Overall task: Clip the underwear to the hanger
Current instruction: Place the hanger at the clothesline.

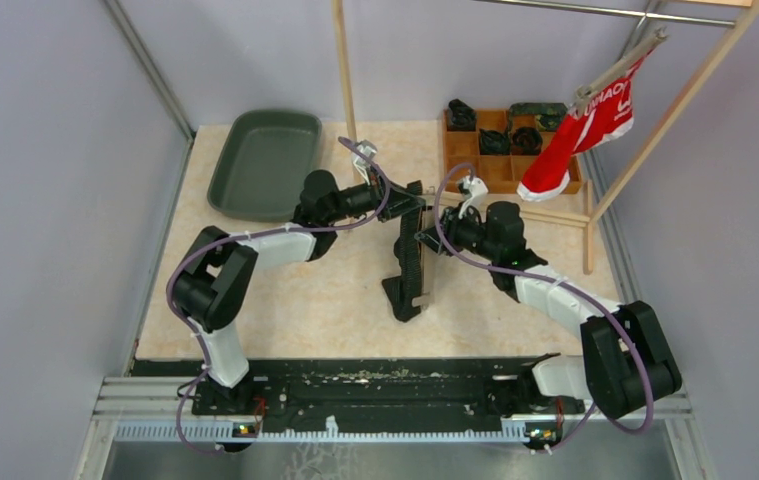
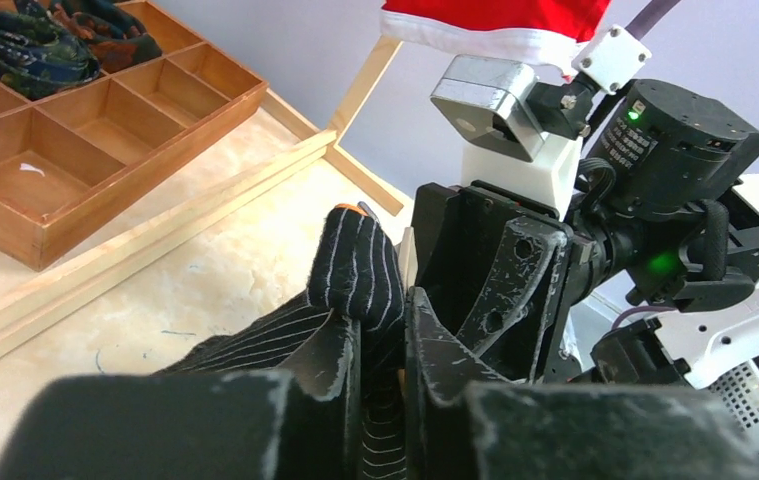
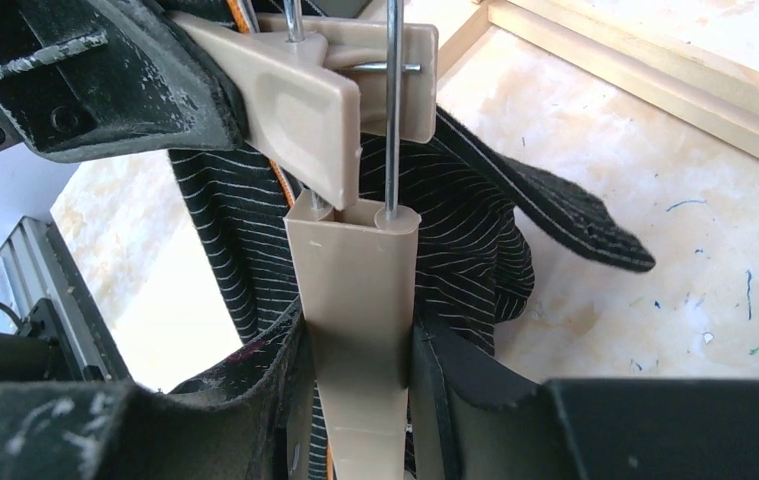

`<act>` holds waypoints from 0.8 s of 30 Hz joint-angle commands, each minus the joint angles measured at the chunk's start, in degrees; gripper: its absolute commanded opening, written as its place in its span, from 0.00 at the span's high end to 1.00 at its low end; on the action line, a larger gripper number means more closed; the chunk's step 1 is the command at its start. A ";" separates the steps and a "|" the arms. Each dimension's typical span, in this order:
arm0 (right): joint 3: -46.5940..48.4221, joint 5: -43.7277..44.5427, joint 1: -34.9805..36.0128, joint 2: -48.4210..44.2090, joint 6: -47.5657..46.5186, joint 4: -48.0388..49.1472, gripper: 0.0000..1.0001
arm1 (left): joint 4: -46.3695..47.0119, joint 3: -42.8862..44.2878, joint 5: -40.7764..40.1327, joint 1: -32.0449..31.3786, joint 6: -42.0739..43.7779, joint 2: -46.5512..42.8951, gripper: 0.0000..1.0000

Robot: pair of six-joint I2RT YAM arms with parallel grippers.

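At the far left corner of the table lies a dark green tray. The left arm reaches from it toward the middle, and in the left wrist view the left gripper has its fingers pressed together on a fold of the black pinstriped underwear, a bunch of cloth standing up just above the fingertips. From above, the underwear shows as a long dark strip at the table's centre, stretched between the two grippers and trailing toward the near edge; whether its lower end touches the table cannot be told. In the right wrist view the beige plastic hanger stands upright against the striped fabric, with a beige clip and metal wires at its top. The right gripper is clamped on the hanger's bar, one finger on each side. Its arm comes in from the right, just beside the left gripper's tip. Farther right, at the back, sits a wooden compartment box with rolled dark garments in its rear cells. Above it a red garment hangs from the wooden rack.
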 commanded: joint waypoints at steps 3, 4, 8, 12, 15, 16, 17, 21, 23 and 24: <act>4.33 0.04 0.59 -2.48 -0.10 2.68 0.69 | 6.23 0.58 1.52 0.72 -2.12 1.53 1.00; 4.38 0.32 0.59 -2.62 -0.10 2.53 0.62 | 6.95 0.39 1.61 0.85 -2.61 1.68 1.00; 4.11 2.25 0.60 -4.35 0.00 2.12 0.41 | 9.83 -0.31 2.46 1.81 -5.00 2.38 1.00; 3.35 3.62 0.59 -7.27 0.43 1.91 0.31 | 17.05 -1.75 4.23 4.31 -9.40 3.54 1.00; 2.88 4.25 0.59 -9.96 -0.06 0.14 0.29 | 23.96 -2.33 6.20 6.57 -13.87 5.17 1.00; 2.56 4.21 0.59 -11.00 -0.35 -0.34 0.28 | 26.38 -2.37 7.10 7.30 -15.51 5.82 1.00; 2.05 3.79 0.59 -12.01 -0.57 -0.77 0.28 | 29.17 -2.29 7.66 8.00 -17.14 6.56 1.00; -1.80 0.85 0.59 -15.69 -1.46 -1.27 0.28 | 40.92 -0.68 9.98 9.95 -25.53 10.91 1.00; -3.90 -1.59 0.59 -16.87 -1.82 -0.48 0.28 | 46.16 1.59 10.97 10.42 -30.25 13.65 1.00; -4.90 -3.13 0.59 -17.12 -1.92 0.18 0.29 | 46.35 2.59 11.64 10.38 -30.87 14.50 1.00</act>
